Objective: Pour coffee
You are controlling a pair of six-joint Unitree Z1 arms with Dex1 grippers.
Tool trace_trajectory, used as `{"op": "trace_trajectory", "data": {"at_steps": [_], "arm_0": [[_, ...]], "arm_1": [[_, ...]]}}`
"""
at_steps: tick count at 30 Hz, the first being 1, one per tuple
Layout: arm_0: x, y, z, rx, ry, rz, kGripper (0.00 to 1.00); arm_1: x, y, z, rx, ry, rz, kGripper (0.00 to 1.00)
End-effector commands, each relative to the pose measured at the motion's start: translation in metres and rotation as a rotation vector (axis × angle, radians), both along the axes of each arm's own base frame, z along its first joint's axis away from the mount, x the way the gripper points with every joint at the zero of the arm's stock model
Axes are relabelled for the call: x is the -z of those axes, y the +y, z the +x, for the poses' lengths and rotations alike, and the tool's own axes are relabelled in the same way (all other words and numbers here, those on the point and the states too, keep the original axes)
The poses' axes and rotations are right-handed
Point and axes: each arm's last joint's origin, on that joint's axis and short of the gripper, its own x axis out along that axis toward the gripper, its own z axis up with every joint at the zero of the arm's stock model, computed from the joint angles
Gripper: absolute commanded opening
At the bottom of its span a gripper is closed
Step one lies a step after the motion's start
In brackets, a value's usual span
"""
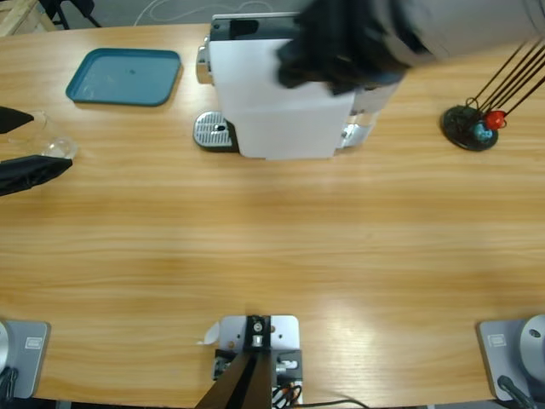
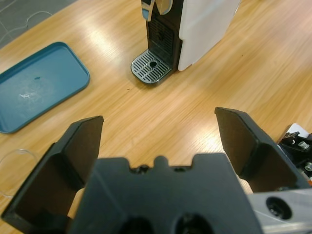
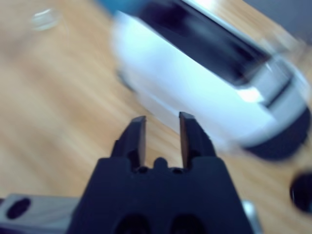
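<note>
A white-and-black capsule coffee machine stands at the far middle of the wooden counter, its round perforated drip tray jutting toward the teal tray that lies flat near the far left corner. Nothing stands on the drip tray, and no coffee can be seen anywhere in the views.

The left gripper comes in from the left edge in the high view, with its fingers spread wide and holding nothing. A small clear tumbler sits below them at the counter's left edge; in the left wrist view only its thin rim shows beside the left finger. Whether it contains any liquid cannot be told.

The right gripper hangs above the coffee machine, seen from overhead as a dark blurred mass over the machine's top. Its fingers stand close together with a narrow gap between them and grip nothing; the machine lies blurred beyond them.

At the far right of the counter stands a black round base with thin dark rods rising from it, and small red and blue pieces on it.
</note>
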Motion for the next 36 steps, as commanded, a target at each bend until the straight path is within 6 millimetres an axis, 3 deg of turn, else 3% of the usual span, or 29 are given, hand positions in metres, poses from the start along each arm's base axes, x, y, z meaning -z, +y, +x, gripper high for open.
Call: {"op": "trace_trajectory", "data": {"at_steps": [1,4,6,11,19,24,32,36], "arm_0": [[-0.006,0.005,-0.008,0.011,-0.009,-0.035,1.0],[-0.006,0.007,-0.009,0.016,-0.007,-0.036,1.0],[-0.005,0.007,-0.01,0.016,-0.002,-0.033,1.0],[-0.004,0.008,-0.011,0.016,0.0,-0.031,1.0],[0.002,0.013,-0.017,0.013,0.011,-0.027,1.0],[0.003,0.013,-0.017,0.013,0.015,-0.024,1.0],[0.003,0.023,-0.029,0.011,0.014,-0.022,1.0],[0.005,0.027,-0.034,0.009,0.018,-0.018,1.0]], "arm_1": [[-0.031,-0.067,0.005,0.366,-0.148,0.283,0.0],[-0.05,-0.068,0.041,0.459,-0.186,0.349,0.0],[-0.059,-0.059,0.067,0.473,-0.188,0.37,0.0],[-0.045,-0.019,0.107,0.432,-0.091,0.392,0.0],[-0.049,0.01,0.081,0.365,-0.018,0.481,0.0],[-0.051,0.051,0.053,0.259,0.018,0.505,0.0],[-0.017,0.08,0.067,0.258,0.06,0.419,0.0],[0.003,0.085,0.071,0.268,0.089,0.372,0.0]]}}
